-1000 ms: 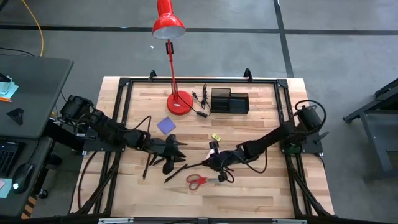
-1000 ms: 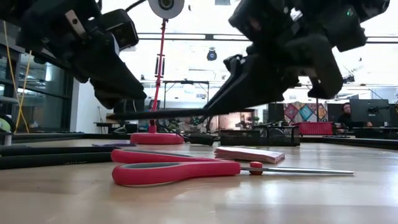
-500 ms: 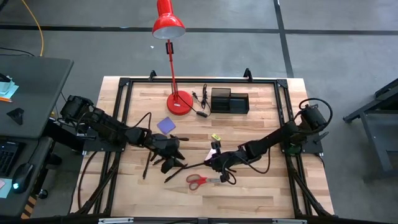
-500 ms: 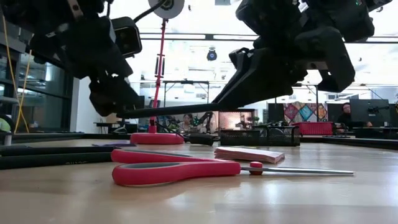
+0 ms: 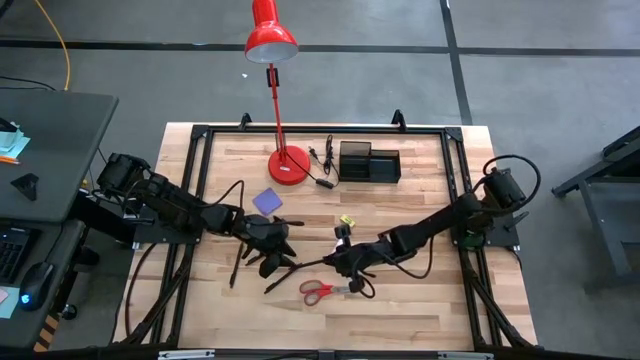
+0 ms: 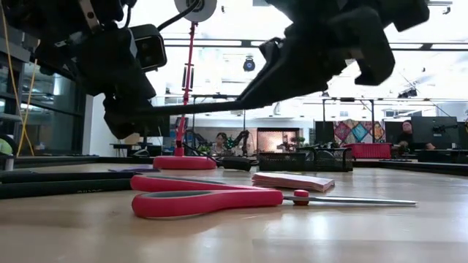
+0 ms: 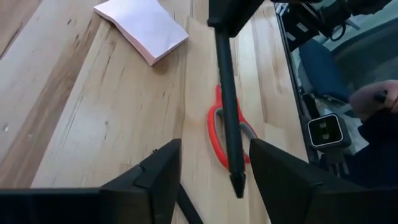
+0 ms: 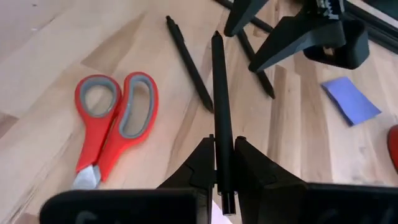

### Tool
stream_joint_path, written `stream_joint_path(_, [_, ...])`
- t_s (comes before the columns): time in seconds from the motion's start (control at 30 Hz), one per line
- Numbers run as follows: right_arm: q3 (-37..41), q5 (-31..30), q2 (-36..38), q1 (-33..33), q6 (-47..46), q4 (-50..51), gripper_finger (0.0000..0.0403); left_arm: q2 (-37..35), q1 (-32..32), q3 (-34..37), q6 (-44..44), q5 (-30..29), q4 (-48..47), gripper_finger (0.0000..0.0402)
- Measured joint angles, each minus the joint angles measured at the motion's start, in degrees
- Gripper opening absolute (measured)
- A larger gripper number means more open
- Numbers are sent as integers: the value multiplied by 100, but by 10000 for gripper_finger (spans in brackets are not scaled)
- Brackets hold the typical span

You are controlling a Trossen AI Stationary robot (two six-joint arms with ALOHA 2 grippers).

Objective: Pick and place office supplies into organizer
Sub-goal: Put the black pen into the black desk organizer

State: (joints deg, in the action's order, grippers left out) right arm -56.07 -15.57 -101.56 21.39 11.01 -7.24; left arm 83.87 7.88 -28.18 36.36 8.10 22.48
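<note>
My right gripper (image 8: 224, 171) is shut on a thin dark pen (image 8: 217, 93) and carries it level above the table. The pen's free end (image 7: 237, 180) stands between the open fingers of my left gripper (image 7: 214, 180); I see a gap on both sides. In the high view the two grippers (image 5: 275, 258) (image 5: 340, 262) face each other mid-table. Red-handled scissors (image 5: 322, 290) lie flat below the pen. The pink pad (image 7: 143, 28), purple-blue pad (image 5: 267, 202), yellow piece (image 5: 347, 220) and three more pens (image 8: 189, 62) (image 8: 256, 65) lie on the table. The black organizer (image 5: 368, 162) sits near the far edge. My right gripper pinches the pen near one end (image 8: 222, 163) between its two fingers. The fingers lie along the pen, which sticks out ahead of them toward the table's left. The pen is lifted clear and runs nearly level (image 6: 212, 107).
A red desk lamp (image 5: 288, 165) with its cable stands left of the organizer. A black frame (image 5: 200, 135) borders the table. Bare wood lies along the near edge, in front of the scissors. People sit in the room beyond the table.
My right gripper has risen with the pen and edged toward the table's left. My left gripper has opened wider at the pen's free end, which now stands between its fingers. The scissors and pads have stayed put.
</note>
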Motion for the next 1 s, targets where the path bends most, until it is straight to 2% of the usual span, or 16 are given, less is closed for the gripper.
stream_joint_path(0.17, [-106,-134,0,-113,46,182,20,0,0,0,0,92,13,171])
stream_joint_path(0.8, [-107,109,0,-278,255,-27,20,2,0,1,-142,133,-6,162])
stream_joint_path(0.9, [-105,109,0,-278,255,-30,20,2,0,0,-155,133,-10,143])
stream_joint_path(1.0, [-103,111,0,-278,255,-32,20,1,0,1,-159,125,-39,105])
